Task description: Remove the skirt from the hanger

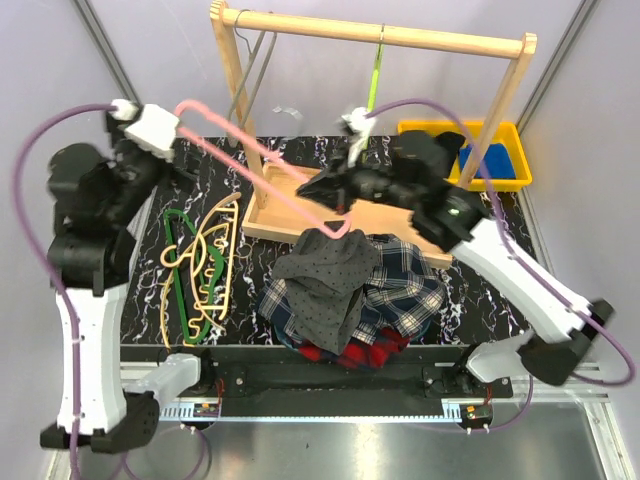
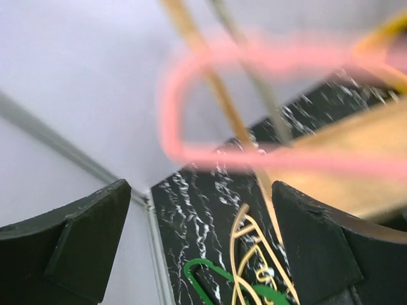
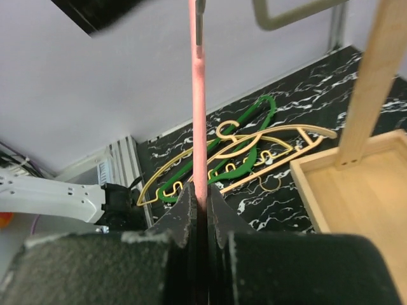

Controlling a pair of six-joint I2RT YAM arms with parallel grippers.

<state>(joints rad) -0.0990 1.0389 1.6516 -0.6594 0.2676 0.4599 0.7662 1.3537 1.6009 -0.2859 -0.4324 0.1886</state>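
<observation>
Seen from above, a pink hanger (image 1: 250,165) slants across the black marbled table (image 1: 150,290), high at the left and low at the right. The right gripper (image 3: 200,197) is clamped flat on its thin pink bar, near the low end. The left gripper (image 2: 200,197) has its fingers wide apart and holds nothing. The hanger's rounded high end hangs blurred just ahead of it.

The grey dotted skirt (image 1: 325,280) lies draped on a heap of plaid clothes (image 1: 410,285), in front of the wooden rack (image 1: 380,38). Its top edge seems to meet the hanger's low end. The waistband is not caught there, but whether it lies against the hanger or some way below it cannot be told from above.

To finish the step well, the right arm should probably pass the hanger to the open left gripper and then let go. The cloth is already off the low end. The left gripper could take the high end, keeping clear of the green and yellow hangers (image 1: 200,260) lying beside it.
</observation>
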